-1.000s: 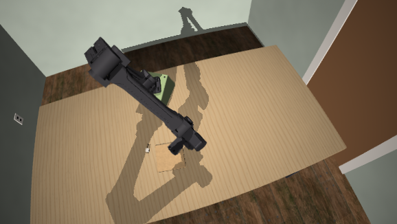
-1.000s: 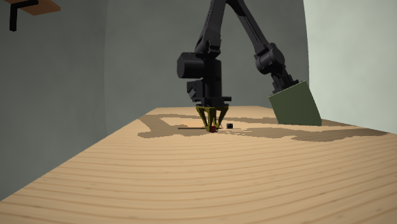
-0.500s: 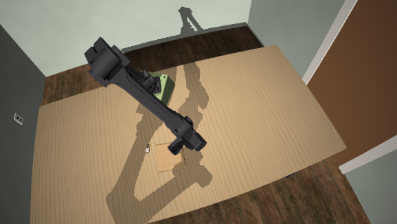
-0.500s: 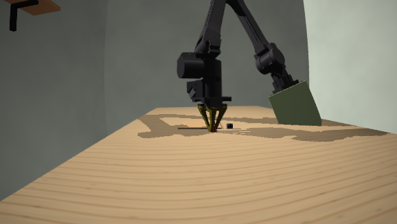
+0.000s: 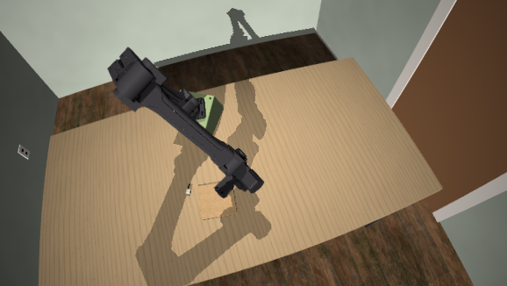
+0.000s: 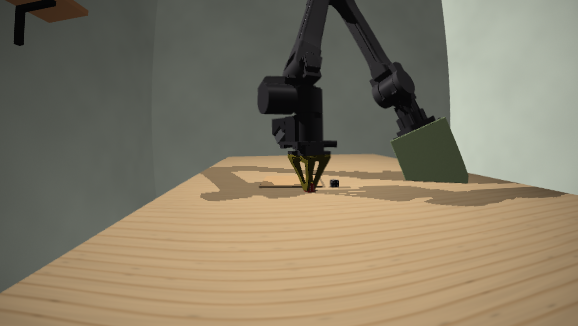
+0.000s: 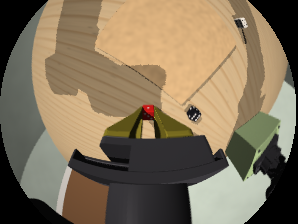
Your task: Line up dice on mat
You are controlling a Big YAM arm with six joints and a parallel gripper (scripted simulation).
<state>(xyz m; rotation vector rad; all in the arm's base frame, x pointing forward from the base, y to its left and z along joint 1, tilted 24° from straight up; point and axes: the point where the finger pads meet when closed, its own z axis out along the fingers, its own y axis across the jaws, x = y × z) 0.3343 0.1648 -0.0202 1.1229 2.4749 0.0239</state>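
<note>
Wrist view: red die [image 6: 311, 189] [image 7: 148, 109] pinched in my claw [image 5: 224, 188] [image 6: 310, 187] [image 7: 148, 110], mat [image 5: 215, 204] [image 6: 280, 180] [image 7: 170, 45] toward the top of the frame
My fingertips bear on the left and right sides of the red die, at frame centre; it appears to be at table level, outside the mat. The mat's nearest corner lies above and right of the claw, so the transfer direction is up the frame, across that lower-left edge. The black die [image 6: 334, 183] [image 7: 194, 113] sits just beside that corner, right of my claw; the white die [image 5: 188, 191] [image 7: 242, 23] is well apart at upper right, also off the mat. I judge the next operation to be a straight lift before any sideways travel, because a low path could nudge the mat or roll the die
</note>
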